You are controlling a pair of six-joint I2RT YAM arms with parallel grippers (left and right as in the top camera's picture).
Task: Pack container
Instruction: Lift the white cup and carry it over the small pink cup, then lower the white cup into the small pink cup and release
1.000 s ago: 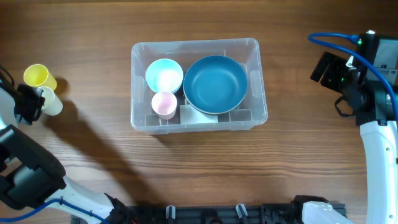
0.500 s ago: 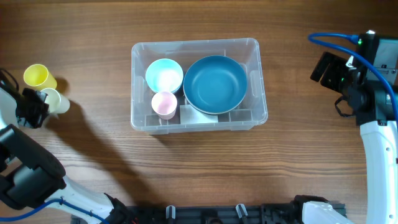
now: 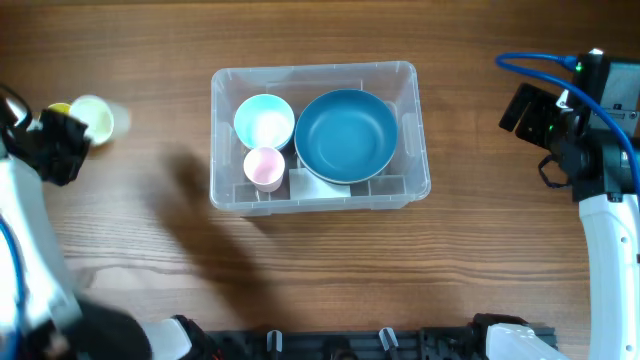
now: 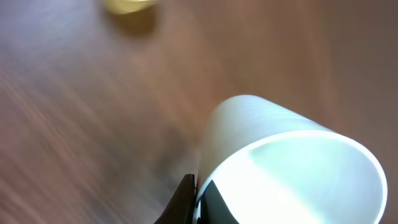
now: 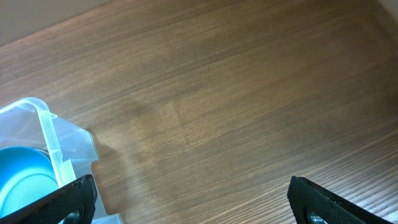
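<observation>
Container, overhead: it lies between my two sets of jaws and well apart from both. Packed so far are a light-blue bowl, a pink cup and a dark-blue bowl. My left gripper is clenched on a pale cup, which is clear of the container. A yellow cup sits just beside those jaws, half hidden. By my reckoning two cups are left to pack. My right gripper is nowhere near any item.

Left wrist, blurred: the pale cup fills the lower right of the view, mouth toward the camera. One finger presses its outer wall; the other is hidden. The yellow cup is a smear far beyond the jaws.

Right wrist: jaws spread wide and empty, with bare table between them. A container corner lies ahead, off to one side.
</observation>
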